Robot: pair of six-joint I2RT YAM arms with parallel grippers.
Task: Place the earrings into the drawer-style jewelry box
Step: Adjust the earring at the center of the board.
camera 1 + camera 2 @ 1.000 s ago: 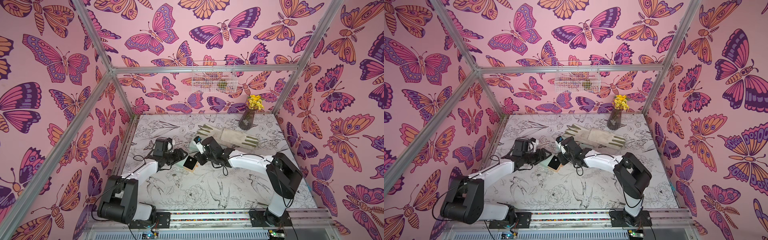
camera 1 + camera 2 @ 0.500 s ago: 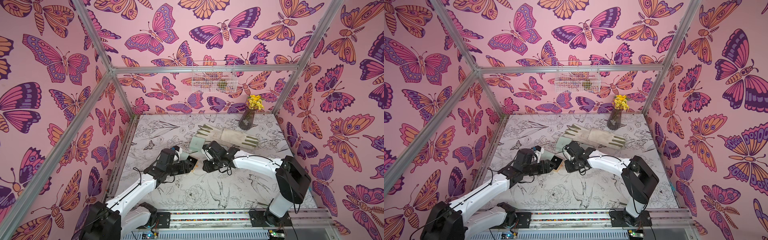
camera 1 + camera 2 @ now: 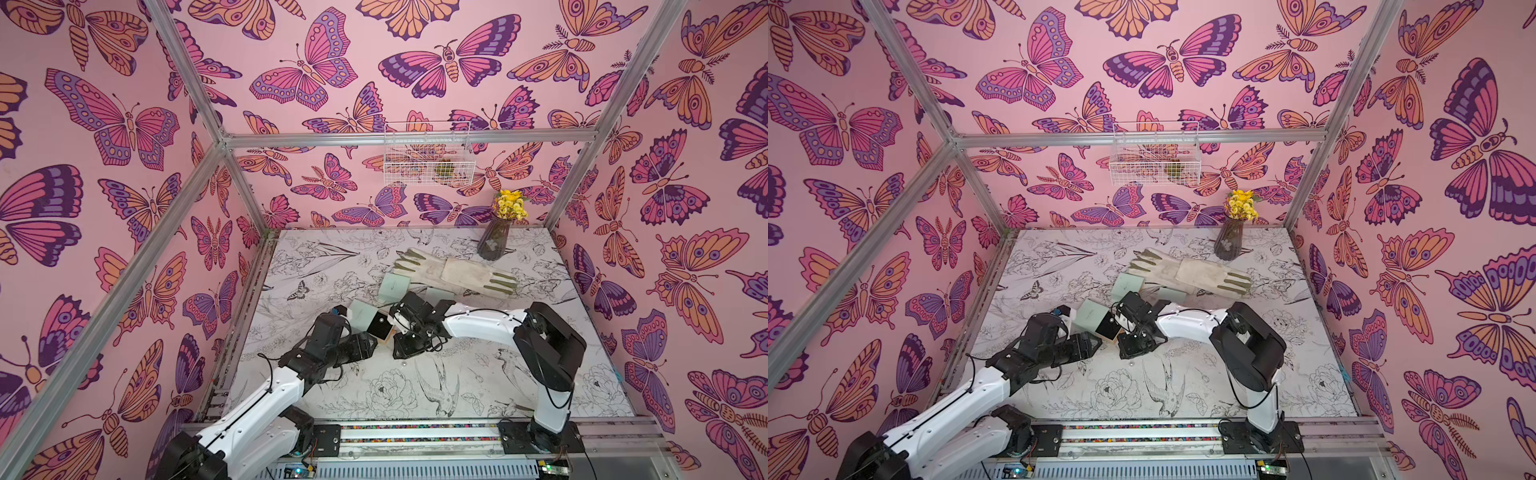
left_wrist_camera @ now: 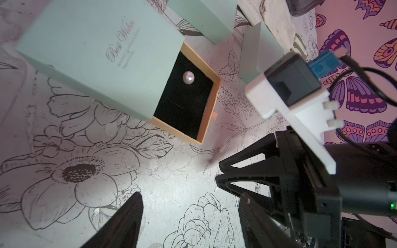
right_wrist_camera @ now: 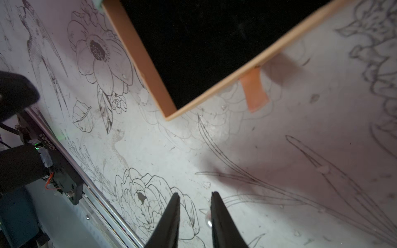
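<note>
Ahead of our left gripper (image 4: 191, 195), the drawer-style jewelry box (image 4: 96, 53) lies flat on the printed table (image 4: 171, 204), its mint sleeve lettered "Best Wishes". The tan drawer (image 4: 182, 111) stands pulled partway out of the sleeve, on the side toward the right fingers. One pearl earring (image 4: 188, 77) rests on its black lining, close to the sleeve's edge. Our left fingers (image 4: 129, 214) stand wide apart with only bare table between them; they touch neither sleeve nor drawer.

Our right gripper (image 5: 195, 193) keeps a narrow gap between its fingers and grips nothing. Through that gap, down on the table, a small pale bead (image 5: 208, 219) shows just beside one fingertip. We cannot tell whether it is the second earring, or whether the finger touches it. Ahead of the right fingers, and apart from them, we see the drawer's open corner and its pull tab (image 5: 254, 90).

In both top views the two grippers face each other near the drawer's open end, close together without touching. Beyond the box from both sets of fingers lie a second mint box (image 3: 395, 286), a pair of gloves (image 3: 453, 272) and a vase (image 3: 494, 243) of yellow flowers.
</note>
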